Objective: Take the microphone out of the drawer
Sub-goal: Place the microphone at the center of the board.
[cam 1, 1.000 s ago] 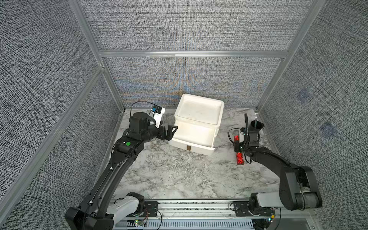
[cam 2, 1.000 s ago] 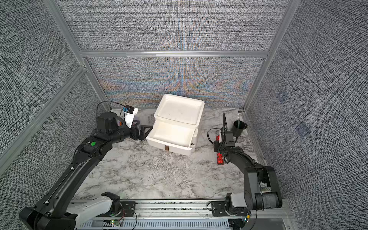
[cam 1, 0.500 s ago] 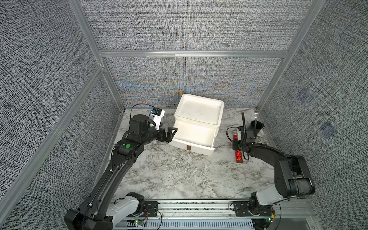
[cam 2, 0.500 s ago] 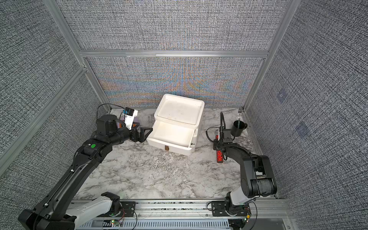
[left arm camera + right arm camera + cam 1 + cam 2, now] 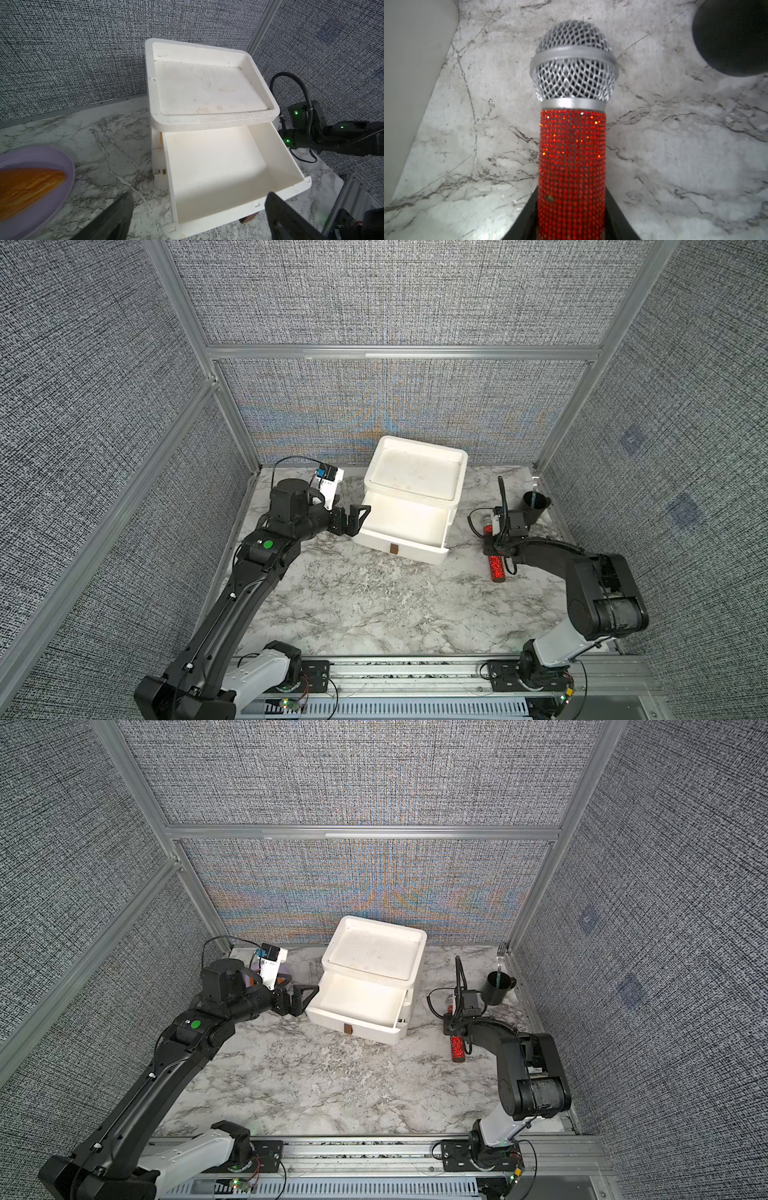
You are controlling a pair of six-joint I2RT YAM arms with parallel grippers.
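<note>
The microphone [image 5: 496, 568] is out of the drawer [image 5: 399, 545], low over the marble desk [image 5: 353, 597] just right of the white drawer unit [image 5: 415, 472], its mesh head pointing far. The right jaws are clamped around its red glittering handle (whether it rests on the desk I cannot tell). The drawer stands pulled open toward the near side. The left jaws gape wide just beside the drawer's left wall.

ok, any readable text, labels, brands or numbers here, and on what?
No readable text anywhere.
White mark beside the green dot on the left arm: too small to read.
Blue patch on the white camera mount: blurred.
The microphone and drawer: no print visible.
</note>
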